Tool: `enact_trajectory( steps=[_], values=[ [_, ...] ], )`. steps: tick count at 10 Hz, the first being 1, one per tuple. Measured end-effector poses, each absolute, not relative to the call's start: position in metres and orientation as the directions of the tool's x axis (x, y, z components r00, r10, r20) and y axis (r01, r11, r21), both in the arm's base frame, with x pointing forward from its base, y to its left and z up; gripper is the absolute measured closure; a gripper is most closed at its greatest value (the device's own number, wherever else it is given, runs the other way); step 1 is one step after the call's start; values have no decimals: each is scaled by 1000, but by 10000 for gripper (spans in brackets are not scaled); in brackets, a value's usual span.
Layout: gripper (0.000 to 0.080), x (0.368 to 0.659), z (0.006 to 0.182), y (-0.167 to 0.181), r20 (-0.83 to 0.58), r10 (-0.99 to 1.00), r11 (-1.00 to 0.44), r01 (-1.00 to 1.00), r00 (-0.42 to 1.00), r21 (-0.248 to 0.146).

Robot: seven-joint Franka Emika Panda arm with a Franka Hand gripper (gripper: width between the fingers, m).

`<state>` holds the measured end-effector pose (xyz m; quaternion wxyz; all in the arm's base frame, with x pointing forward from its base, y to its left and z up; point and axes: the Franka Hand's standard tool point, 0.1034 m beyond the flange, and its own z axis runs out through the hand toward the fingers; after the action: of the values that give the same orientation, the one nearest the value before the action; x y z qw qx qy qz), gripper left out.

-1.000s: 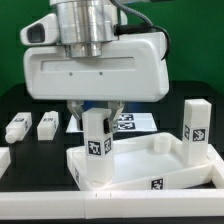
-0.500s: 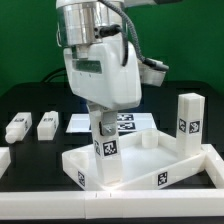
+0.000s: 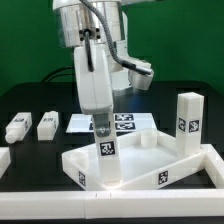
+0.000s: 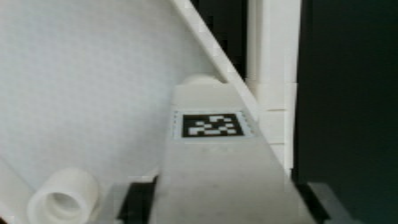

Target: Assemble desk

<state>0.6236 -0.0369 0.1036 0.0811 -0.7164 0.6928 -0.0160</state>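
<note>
**Item 1: fingers** (image 3: 102, 128). You find them under the white gripper housing (image 3: 92, 75) in the upper centre of the exterior view, turned edge-on to the camera. They are closed partway, clamped on item 2 with one on each side. In the wrist view the leg fills the whole gap between them.

**Item 2: held leg** (image 3: 104, 165). A long white block, upright, in the lower centre of the exterior view. Its black-and-white tag (image 3: 104, 148) faces the camera. It stands at the near corner of the desk top, toward the exterior view's left. You cannot tell how deep it sits there.

**Item 3: desk top** (image 3: 185, 175). A white tray with a raised rim that fills the lower right of the exterior view and lies flat on the table. In the wrist view a round socket (image 4: 63, 205) shows in its floor, just beside the held leg.

**Item 4: standing leg** (image 3: 188, 122). It stands upright at the desk top's end toward the exterior view's right, with its tag facing the camera. You cannot tell whether it is seated in a socket.

**Item 5: outer loose leg** (image 3: 17, 127) and **inner loose leg** (image 3: 47, 124). Both lie on the table at the middle left of the exterior view, near each other and well apart from the desk top.

**Item 6: marker board** (image 3: 128, 122). It lies flat on the table behind the desk top, partly hidden by the held leg.

**Item 7: table** (image 3: 40, 150). Its surface is black.
</note>
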Motion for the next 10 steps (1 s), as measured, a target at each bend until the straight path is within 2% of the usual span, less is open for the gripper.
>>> enact_trajectory(
  steps=[1,2,3,4,7,8,9,10],
  values=[
    [365,624,104,-37,-84,-994,-60,-988,73,-141],
    [235,626,105,-35,-44,-964,-255,-956,264,-148],
    [235,631,109,-28,-9,-884,-460,-875,467,-152],
    [167,631,108,-21,1,-782,-616,-774,623,-148],
    [150,631,108,-25,30,-665,-742,-655,746,-143],
    [150,631,108,-27,53,-553,-829,-543,832,-131],
    [150,633,109,-29,87,-362,-930,-354,928,-98],
    [150,634,108,-27,90,-324,-944,-316,942,-90]
  ],
)
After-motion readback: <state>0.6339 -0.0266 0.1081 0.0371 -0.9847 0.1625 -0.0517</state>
